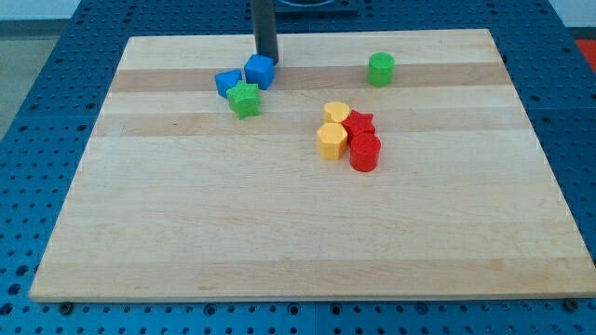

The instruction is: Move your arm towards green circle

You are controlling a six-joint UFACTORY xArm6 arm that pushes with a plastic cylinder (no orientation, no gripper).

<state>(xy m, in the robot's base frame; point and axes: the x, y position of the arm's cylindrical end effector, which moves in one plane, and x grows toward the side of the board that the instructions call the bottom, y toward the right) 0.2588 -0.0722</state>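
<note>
Rod poised at the board's far edge, green circle off to the view's right.

Nearest, the red cylinder [363, 154] huddles with a yellow block [331, 141], a yellow heart [336, 113] and a red star [358, 122]; beyond, a green star [245, 100] touches two blue blocks [228, 82] [260, 71]. My tip [267, 60], a bare rod holding nothing, stands just behind them, well apart from the green circle [380, 69], so a sideways slide looks needed.

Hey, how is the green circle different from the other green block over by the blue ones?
The green circle is a round cylinder; the green star has a jagged, pointed outline. The green circle stands alone toward the view's top right, while the green star sits at the view's left, packed against two blue blocks. My tip is right beside the green star's cluster and far from the green circle. Both share the same bright green.
</note>
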